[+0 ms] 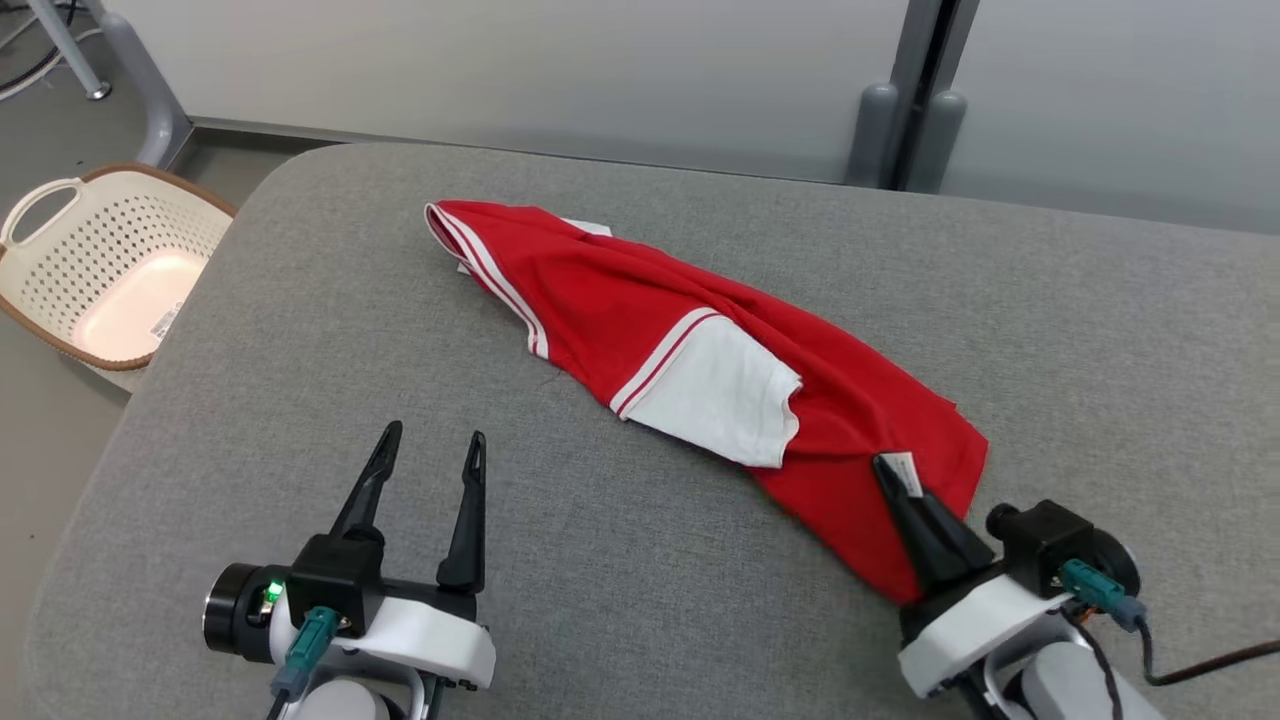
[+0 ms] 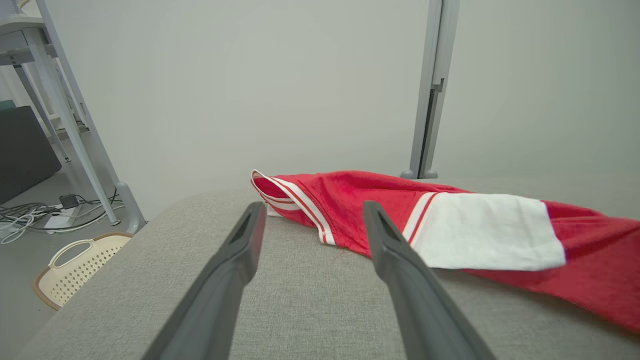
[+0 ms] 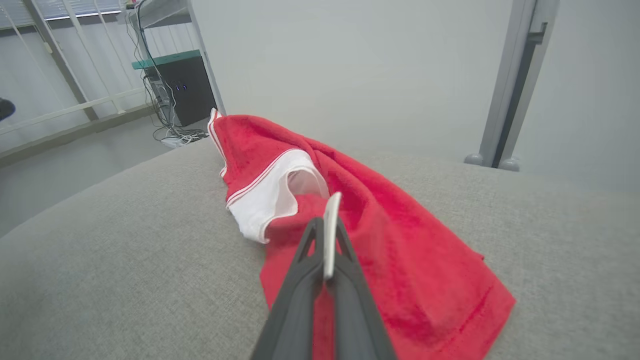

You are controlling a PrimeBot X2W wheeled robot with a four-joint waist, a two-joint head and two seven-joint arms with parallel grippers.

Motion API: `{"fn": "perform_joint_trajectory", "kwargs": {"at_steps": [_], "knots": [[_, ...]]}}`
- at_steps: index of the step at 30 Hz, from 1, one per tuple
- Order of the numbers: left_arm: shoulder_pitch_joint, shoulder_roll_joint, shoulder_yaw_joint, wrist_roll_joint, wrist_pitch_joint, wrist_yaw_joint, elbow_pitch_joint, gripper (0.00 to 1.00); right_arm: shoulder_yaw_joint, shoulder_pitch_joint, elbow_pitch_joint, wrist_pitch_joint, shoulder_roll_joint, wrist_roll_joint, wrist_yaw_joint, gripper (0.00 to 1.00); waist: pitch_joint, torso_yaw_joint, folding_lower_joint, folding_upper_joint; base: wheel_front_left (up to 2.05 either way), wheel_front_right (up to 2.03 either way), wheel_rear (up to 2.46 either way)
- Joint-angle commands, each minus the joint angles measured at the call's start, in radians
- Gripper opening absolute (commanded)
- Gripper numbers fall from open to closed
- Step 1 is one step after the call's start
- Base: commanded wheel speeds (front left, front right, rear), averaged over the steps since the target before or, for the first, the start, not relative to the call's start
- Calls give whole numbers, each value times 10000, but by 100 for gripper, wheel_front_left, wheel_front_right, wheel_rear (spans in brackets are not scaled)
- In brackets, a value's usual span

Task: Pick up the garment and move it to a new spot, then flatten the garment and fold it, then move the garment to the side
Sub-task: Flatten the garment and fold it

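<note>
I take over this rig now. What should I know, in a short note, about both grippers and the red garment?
Left gripper: jaws open, holding nothing, over the table, short of the garment.
Right gripper: jaws shut on the garment's white label, at its near right end.
Garment: lies bunched and slanted across the table, neither flat nor folded.
Done: a grip is taken; whether it was already moved to a new spot cannot be told.
Left: flatten, fold, move aside.

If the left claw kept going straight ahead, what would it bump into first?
The left gripper would probably meet the red garment's white-striped end, after bare grey cushion; depth is unclear.
</note>
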Motion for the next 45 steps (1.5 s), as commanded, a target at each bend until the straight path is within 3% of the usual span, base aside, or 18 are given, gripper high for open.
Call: {"fn": "perform_joint_trajectory", "kwargs": {"at_steps": [1, 5, 10, 15, 17, 22, 26, 32, 33, 34, 45], "knots": [[86, 31, -14, -36, 3, 54, -20, 100, -147, 135, -419, -50, -341, -233, -4, 0, -215, -212, 0, 0, 0, 0, 0], [144, 29, -171, -151, 3, 89, -123, 100, -580, -286, -1421, -22, -1258, -655, -4, 0, -304, -411, 0, 0, 0, 0, 0], [-145, 31, -628, -387, 3, 176, -311, 100, -908, -1555, -2670, 981, -2836, -844, -4, 0, 41, -407, 0, 0, 0, 0, 0], [-487, 34, -1255, -753, 3, 346, -498, 100, -526, -3381, -3278, 2311, -4351, -445, -4, 0, 648, -76, 0, 0, 0, 0, 0], [-564, 35, -1388, -843, 3, 377, -512, 100, -365, -3740, -3232, 2533, -4598, -325, -4, 0, 769, 22, 0, 0, 0, 0, 0], [-997, 29, -2056, -1223, 3, 524, -544, 100, 656, -5493, -2190, 3434, -5620, 324, -7, 0, 1414, 639, 0, 0, 0, 0, 0], [-1334, 26, -2590, -1555, 3, 694, -573, 100, 1345, -6918, -329, 3662, -6283, 586, -10, 0, 1897, 1321, 0, 0, 0, 0, 0], [-1645, 27, -3020, -1845, 3, 884, -654, 100, 1490, -8074, 1636, 3401, -6595, 408, -12, 0, 2383, 1925, 0, 0, 0, 0, 0], [-1665, 27, -3047, -1859, 3, 907, -663, 100, 1411, -8271, 1930, 3272, -6552, 354, -12, 40, 2451, 1949, 0, 0, 0, 0, 0], [-1675, 27, -3064, -1860, 3, 932, -665, 100, 1335, -8428, 2208, 3148, -6482, 317, -12, 100, 2518, 1960, 0, 0, 0, 0, 0], [-1926, 36, -2774, -1539, 1, 946, -503, 100, 1518, -7861, 3717, 1427, -4976, 696, -10, 100, 2261, 1177, 0, 0, 0, 0, 0]]}}
